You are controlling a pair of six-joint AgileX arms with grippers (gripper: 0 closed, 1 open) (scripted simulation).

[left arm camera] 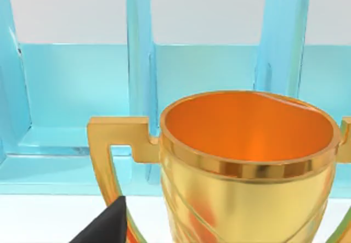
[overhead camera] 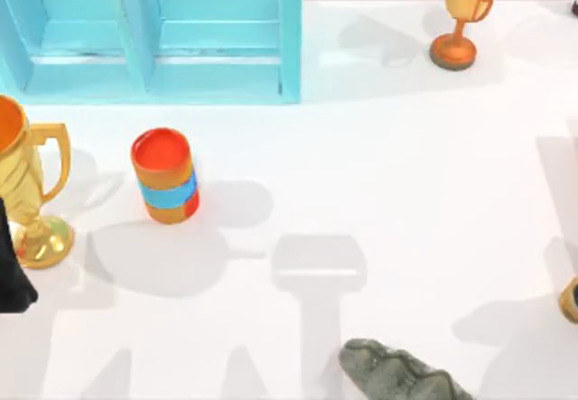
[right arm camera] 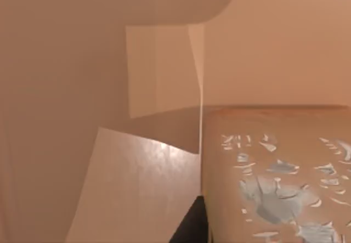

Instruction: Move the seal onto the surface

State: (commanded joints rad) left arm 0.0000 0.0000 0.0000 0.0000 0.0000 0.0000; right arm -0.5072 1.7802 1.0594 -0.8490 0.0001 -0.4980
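Left arm: parked at the table's left edge. The left gripper shows in the top view as a dark shape just beside the foot of the gold trophy. In the left wrist view a black tip sits low in front of that trophy's bowl, with the blue cabinet behind it. Grip state: cannot tell.

Right arm: the right wrist view is taken very close to the seal, a tan-brown block whose near face carries a pale flaked mark. More tan faces lie behind and beside it; what they belong to is unclear. A dark sliver of the right gripper lies against the seal's edge. Clamped or released: cannot tell.

Top view: a small tan bit is cut by the right edge, low on the surface. Whether it is the seal cannot be told.

Also on the surface:
- orange cup, upright, left of centre
- second trophy, far right corner
- grey-green lump, at the near edge
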